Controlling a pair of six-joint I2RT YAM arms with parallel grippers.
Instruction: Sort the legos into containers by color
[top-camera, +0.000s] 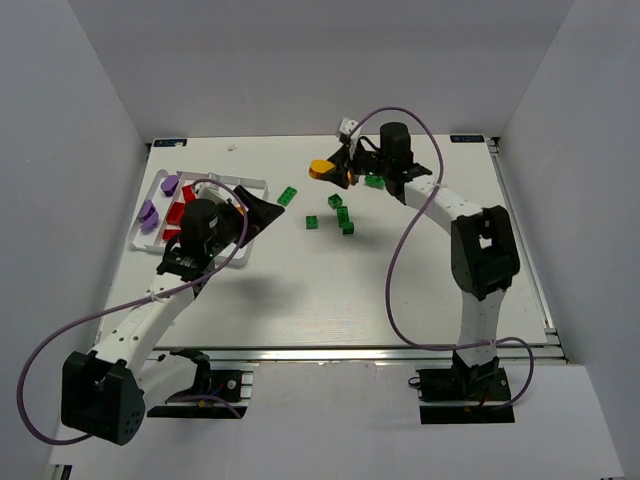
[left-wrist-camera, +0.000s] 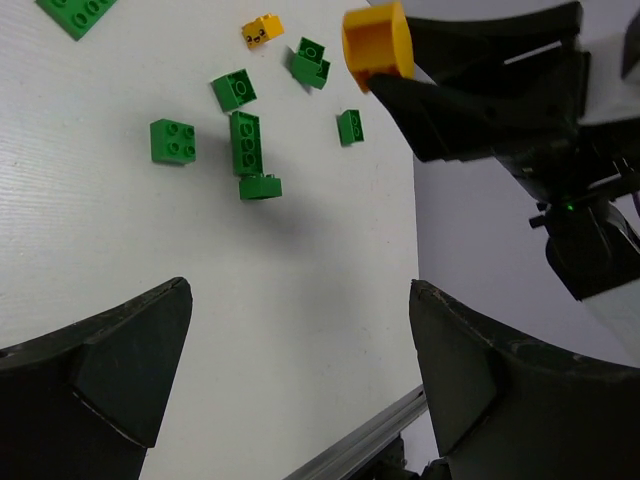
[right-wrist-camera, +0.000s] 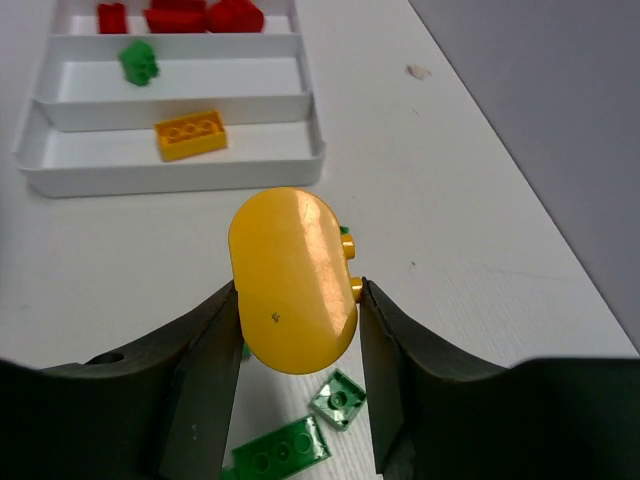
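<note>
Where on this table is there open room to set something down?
The table's near middle, between the green bricks and the front edge, is bare. It's crowded around those bricks and at the white tray.

The white counter (top-camera: 330, 290) lies under the left hand (top-camera: 262, 212) and the right hand (top-camera: 332, 172). A grey metal rail (top-camera: 350, 352) runs along its near edge, well behind both hands. A second rail (top-camera: 522, 230) bounds the side to the right of the right hand. Plain grey walls (top-camera: 300, 60) rise beyond the hands and on either side. A small pale scrap (top-camera: 232, 147) lies beyond the left hand, near the far edge. A dark label (top-camera: 165, 144) sits at the far corner left of the left hand, and another label (top-camera: 467, 139) at the far corner right of the right hand.
</note>
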